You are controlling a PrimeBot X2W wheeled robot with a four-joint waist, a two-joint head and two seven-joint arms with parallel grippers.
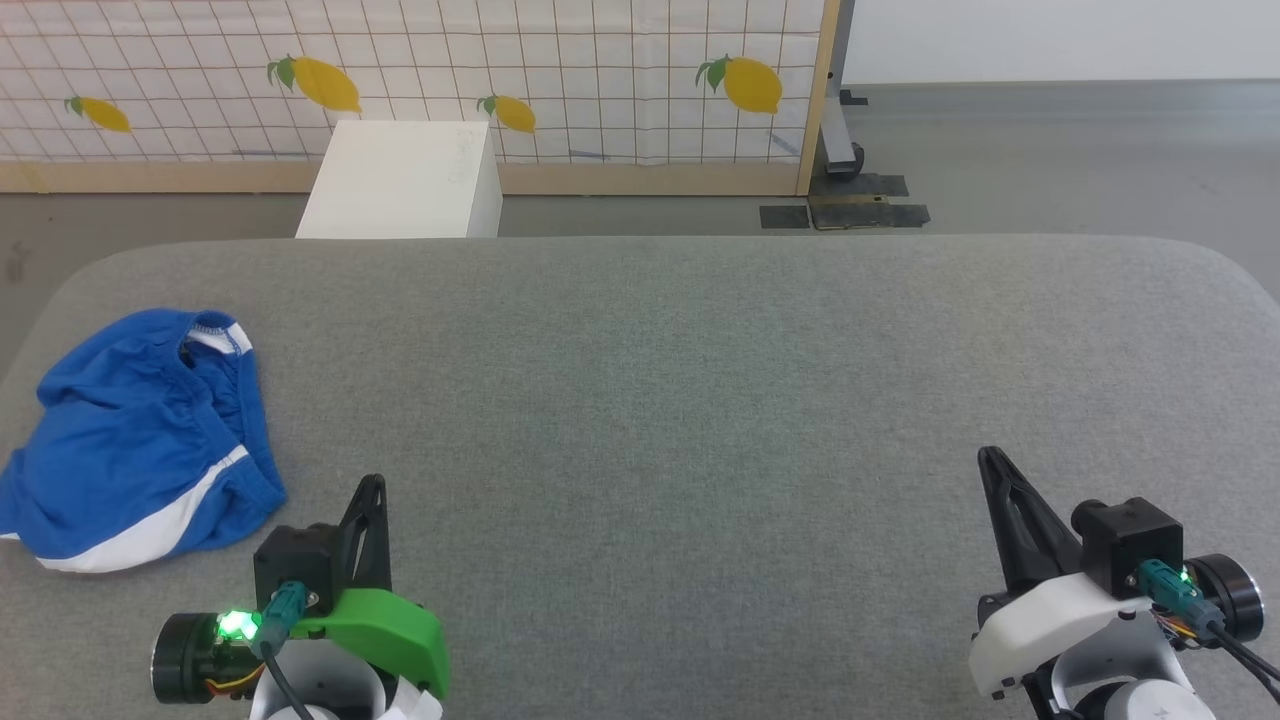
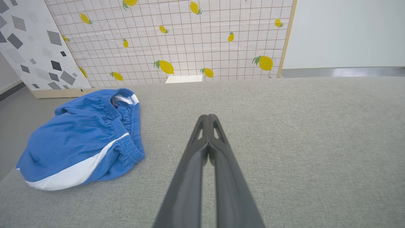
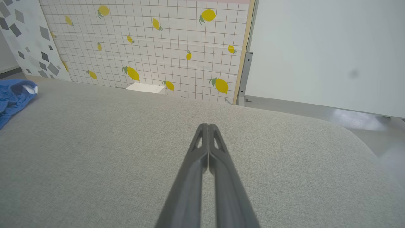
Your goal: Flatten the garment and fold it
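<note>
One grey surface (image 1: pixel 700 400), backed by lemon-print screen (image 1: pixel 600 60); blue white-striped garment (image 1: pixel 140 440) seen crumpled at left edge; left gripper (image 1: pixel 375 485), right gripper (image 1: pixel 990 456) pressed together.

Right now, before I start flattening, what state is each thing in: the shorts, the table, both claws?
shorts: crumpled in a heap, unfolded, waistband gaping, at the table's left edge, not held.
left claw: shut, empty, just right of the shorts, apart from them.
right claw: shut, empty, far to the right.
table: grey fabric top, bare apart from the shorts.
</note>
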